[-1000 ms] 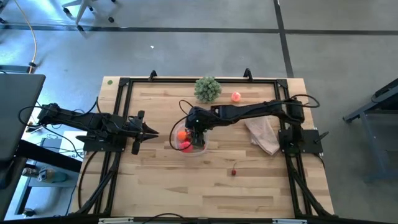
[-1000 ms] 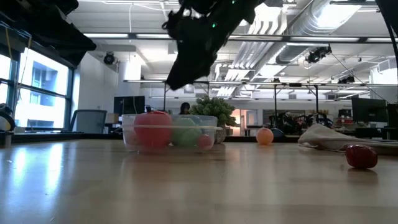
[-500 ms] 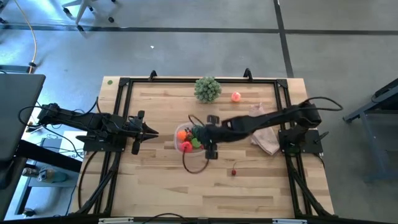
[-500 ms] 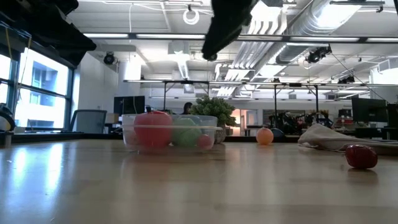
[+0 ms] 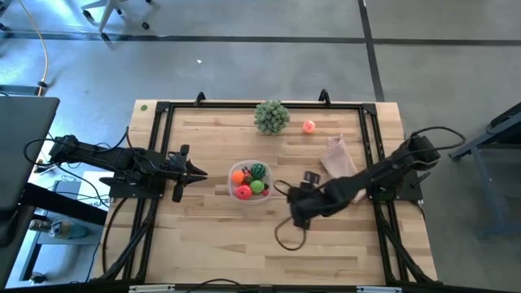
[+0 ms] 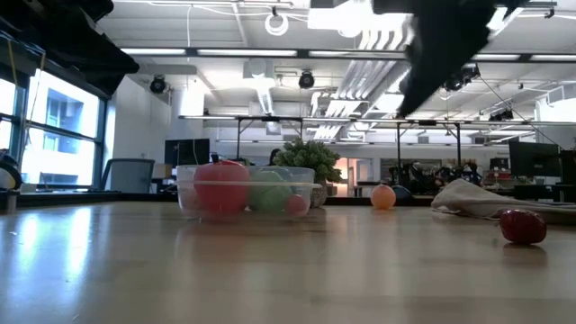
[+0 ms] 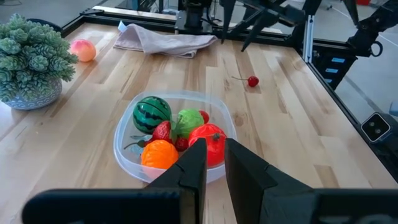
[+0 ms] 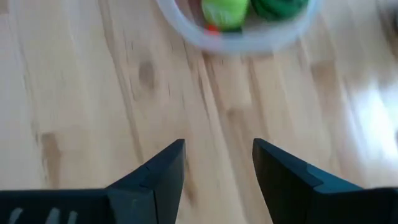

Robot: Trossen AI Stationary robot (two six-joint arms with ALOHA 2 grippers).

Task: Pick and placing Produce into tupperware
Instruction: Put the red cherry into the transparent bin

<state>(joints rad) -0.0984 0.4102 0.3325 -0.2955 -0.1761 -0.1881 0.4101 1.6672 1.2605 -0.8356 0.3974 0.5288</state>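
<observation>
- produce [image 5: 249, 181] in the high view sits piled in the tupperware [image 5: 250, 194] near the table's middle: an orange ball, a red one, a bright green one and a striped dark-green one. a second ago the right gripper [image 5: 298, 213] was directly over the container; now it has pulled back toward the near right, with nothing seen in it, so i judge that a drop has just been made. a pink-orange ball [image 5: 309, 126] lies loose by the far edge beside the bushy green potted plant, so the task is not finished. the left gripper [image 5: 192, 172] waits at the left, well apart from the container.
- low view: the container's clear walls show smooth, round, matte balls inside. a small glossy red cherry [image 6: 523, 225] lies on the wood at the right, near the crumpled soft bag [image 6: 477, 197]. the dark arm overhead has moved from above the container to the right.
- left wrist view: its jaws stand nearly together, with only a thin gap and nothing between them. the container is rounded-square and see-through. the cherry has a thin stem.
- right wrist view: its jaws are apart and empty over bare, grained wood, with the container's rim just ahead.
</observation>
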